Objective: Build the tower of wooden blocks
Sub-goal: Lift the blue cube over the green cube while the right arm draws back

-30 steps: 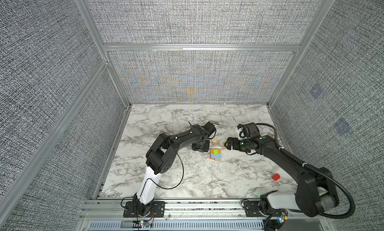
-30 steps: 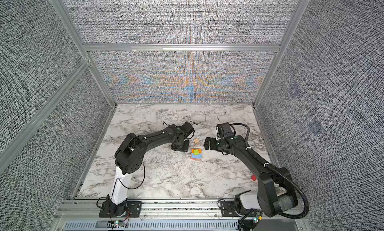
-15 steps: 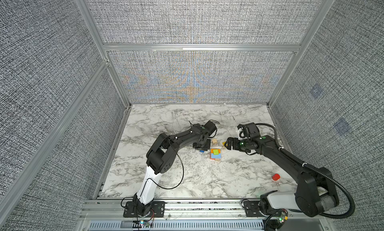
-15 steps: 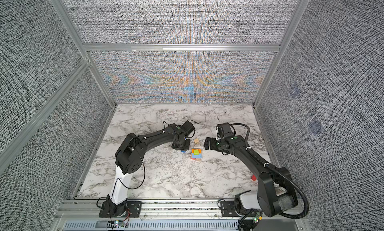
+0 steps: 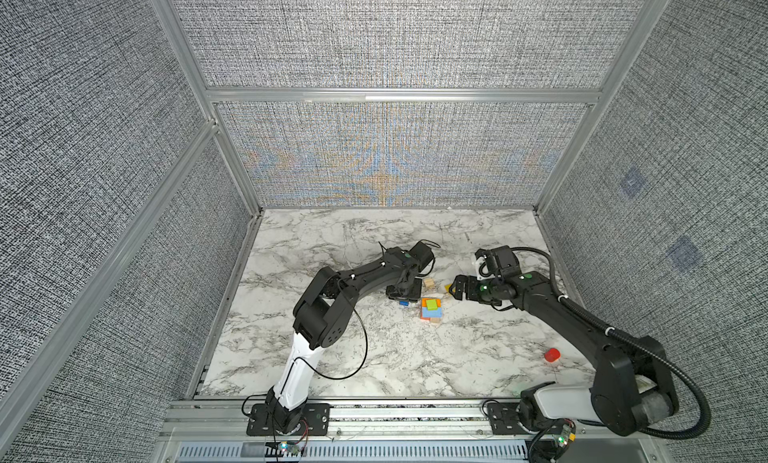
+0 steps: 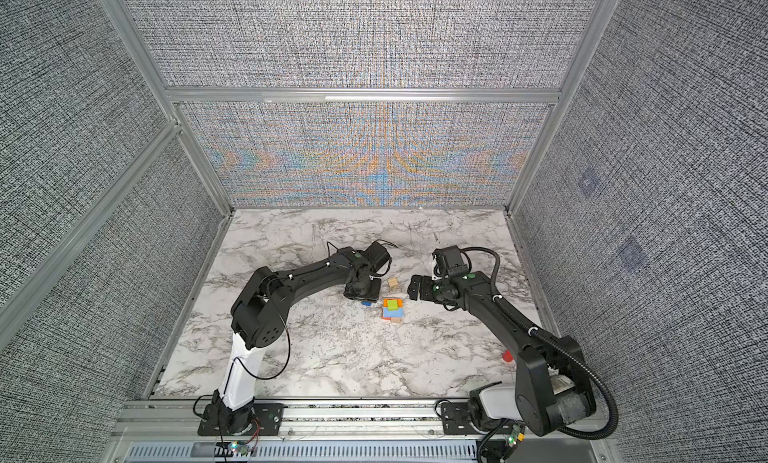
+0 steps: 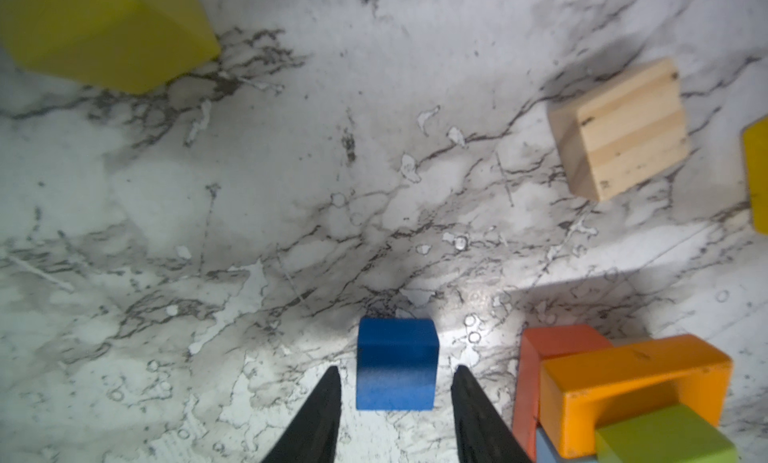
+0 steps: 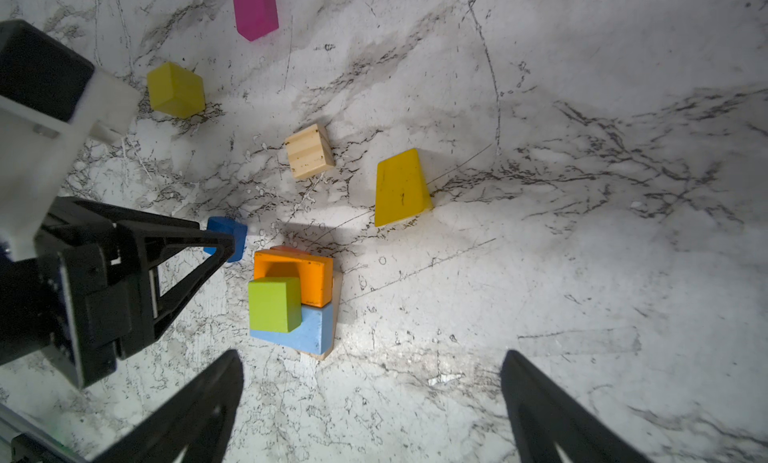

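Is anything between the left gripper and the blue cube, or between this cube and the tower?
Nothing visible. The open left gripper straddles the blue cube, a gap each side; only bare table lies between the cube and the tower.

from my console i see a white counter veined with grey marble. the tower stands directly on it near the middle, with a tan layer at the bottom. a blue cube rests just beside the tower without touching it. a tan cube and a yellow wedge lie near the tower on its far side. a yellow cube and a magenta block lie farther from it. a red piece sits well apart, toward the front right.
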`<state>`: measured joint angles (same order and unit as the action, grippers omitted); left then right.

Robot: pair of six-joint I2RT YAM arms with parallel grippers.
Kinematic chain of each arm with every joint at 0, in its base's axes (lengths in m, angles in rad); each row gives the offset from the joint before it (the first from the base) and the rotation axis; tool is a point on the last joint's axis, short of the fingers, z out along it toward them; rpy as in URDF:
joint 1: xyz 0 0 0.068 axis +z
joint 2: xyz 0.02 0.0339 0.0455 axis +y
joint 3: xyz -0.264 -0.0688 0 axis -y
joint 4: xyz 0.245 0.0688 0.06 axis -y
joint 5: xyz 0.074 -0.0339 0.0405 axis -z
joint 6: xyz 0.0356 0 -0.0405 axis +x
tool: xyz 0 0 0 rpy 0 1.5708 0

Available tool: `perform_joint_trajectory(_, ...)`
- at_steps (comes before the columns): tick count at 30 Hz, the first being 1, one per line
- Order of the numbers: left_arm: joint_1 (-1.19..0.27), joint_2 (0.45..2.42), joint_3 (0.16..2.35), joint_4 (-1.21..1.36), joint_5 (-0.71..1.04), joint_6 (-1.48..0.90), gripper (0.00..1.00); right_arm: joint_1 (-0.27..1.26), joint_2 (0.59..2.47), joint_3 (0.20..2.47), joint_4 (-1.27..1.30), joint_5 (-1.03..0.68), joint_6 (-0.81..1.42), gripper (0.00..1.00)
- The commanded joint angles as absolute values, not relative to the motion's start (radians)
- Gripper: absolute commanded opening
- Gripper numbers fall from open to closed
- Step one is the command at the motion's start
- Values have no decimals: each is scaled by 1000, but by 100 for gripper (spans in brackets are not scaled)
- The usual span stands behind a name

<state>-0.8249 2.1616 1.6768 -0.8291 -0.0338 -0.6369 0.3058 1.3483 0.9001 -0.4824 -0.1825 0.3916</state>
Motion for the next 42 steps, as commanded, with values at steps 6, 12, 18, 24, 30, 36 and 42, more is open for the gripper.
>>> perform_joint_trajectory(6,-828,2184,1687,-842,-48,-637,46,306,1339,896,-491,-177,394,99)
perform_joint_trajectory(12,-828,2184,1690,-841,-47,-638,38,304,1336,896,-493,-175,393,99)
perform_joint_trajectory(18,-831,2177,1693,-841,-48,-637,33,305,1335,897,-495,-175,393,99)
perform_joint_trajectory(24,-831,2163,1701,-852,-50,-636,31,305,1332,895,-497,-173,393,99)
perform_joint_trajectory(30,-831,2146,1720,-880,-55,-635,31,302,1327,895,-497,-171,396,99)
perform_joint_trajectory(36,-833,2119,1742,-910,-55,-634,31,299,1327,894,-499,-170,400,99)
perform_joint_trajectory(42,-843,2115,1787,-952,-48,-635,31,290,1327,897,-502,-164,409,99)
